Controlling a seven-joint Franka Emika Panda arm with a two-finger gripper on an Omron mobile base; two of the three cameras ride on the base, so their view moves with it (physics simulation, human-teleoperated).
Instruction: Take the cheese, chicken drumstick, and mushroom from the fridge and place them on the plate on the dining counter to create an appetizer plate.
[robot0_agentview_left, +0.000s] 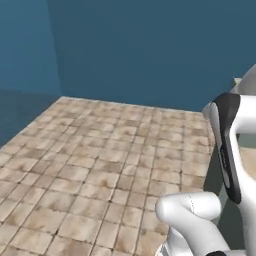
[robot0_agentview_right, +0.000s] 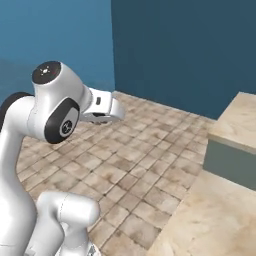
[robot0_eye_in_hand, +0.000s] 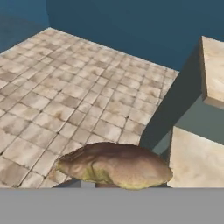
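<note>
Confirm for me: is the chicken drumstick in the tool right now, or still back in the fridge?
Not in the tool. The hand view shows the mushroom lying across its bottom edge, right at the shut tool, above tiled floor with a beige-topped counter on the right.

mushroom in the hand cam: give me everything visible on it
The mushroom has a lumpy brown cap with yellowish patches along its underside. It lies lengthwise across the bottom of the hand view, thicker on the right and tapering left. It sits right at the shut tool, apparently gripped, carried above the tiled floor, near a beige counter.
</note>
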